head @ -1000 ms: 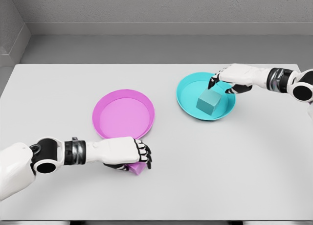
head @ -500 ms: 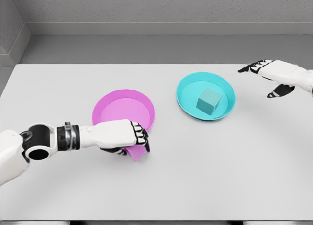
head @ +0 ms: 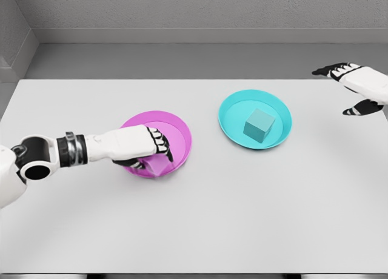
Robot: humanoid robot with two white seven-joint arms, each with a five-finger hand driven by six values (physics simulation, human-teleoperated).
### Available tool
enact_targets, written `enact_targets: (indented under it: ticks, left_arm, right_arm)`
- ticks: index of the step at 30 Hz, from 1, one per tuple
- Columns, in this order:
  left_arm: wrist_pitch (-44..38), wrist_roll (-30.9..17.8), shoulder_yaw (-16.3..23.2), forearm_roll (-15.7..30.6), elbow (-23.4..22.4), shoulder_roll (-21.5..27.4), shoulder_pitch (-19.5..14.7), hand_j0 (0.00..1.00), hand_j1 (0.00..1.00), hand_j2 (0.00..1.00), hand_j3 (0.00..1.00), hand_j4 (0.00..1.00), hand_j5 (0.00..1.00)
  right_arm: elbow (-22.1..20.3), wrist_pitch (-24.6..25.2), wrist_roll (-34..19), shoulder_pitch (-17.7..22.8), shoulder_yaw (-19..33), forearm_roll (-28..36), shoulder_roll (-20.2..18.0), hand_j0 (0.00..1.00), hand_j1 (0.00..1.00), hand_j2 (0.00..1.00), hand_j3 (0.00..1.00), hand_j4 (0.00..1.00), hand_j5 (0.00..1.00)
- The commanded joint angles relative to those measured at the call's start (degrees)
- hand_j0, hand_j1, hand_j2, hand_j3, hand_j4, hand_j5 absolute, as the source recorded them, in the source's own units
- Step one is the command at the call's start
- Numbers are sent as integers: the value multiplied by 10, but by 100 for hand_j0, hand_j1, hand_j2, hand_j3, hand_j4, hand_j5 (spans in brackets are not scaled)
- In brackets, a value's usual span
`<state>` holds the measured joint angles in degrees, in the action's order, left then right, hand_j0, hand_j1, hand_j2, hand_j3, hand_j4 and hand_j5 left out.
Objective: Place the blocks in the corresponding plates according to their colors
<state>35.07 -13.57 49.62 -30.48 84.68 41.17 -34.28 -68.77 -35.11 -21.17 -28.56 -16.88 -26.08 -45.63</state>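
- The left robot hand [head: 148, 150] reaches in from the left of the frame, its fingers curled around a pink block [head: 159, 165].
- The pink block sits over the lower edge of the pink plate [head: 179, 130], left of centre on the white surface [head: 242, 218].
- The teal block [head: 259, 125] lies inside the teal plate [head: 231, 109], right of centre.
- The right robot hand [head: 354, 88] hovers at the upper right edge, fingers spread, holding nothing, well apart from the teal plate.

No readable text anywhere (plates, blocks included).
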Motion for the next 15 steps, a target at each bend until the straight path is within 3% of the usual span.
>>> enact_targets:
  ticks: [1, 11, 15]
  left_arm:
    - [-1, 0, -1, 4, -14, -2, -2, 66, 66, 66, 66, 66, 66]
    - [-1, 0, -2, 12, -58, -15, -34, 67, 67, 67, 67, 67, 67]
    - [-1, 0, -3, 12, -60, -17, -33, 76, 76, 76, 76, 76, 76]
  right_arm:
    - [-8, 1, 1, 0, 3, 3, 0, 100, 100, 100, 100, 100, 100]
    - [-4, 1, -3, 1, 2, 3, 2, 100, 100, 100, 100, 100, 100]
    - [-3, 1, -4, 3, 2, 2, 4, 100, 100, 100, 100, 100, 100]
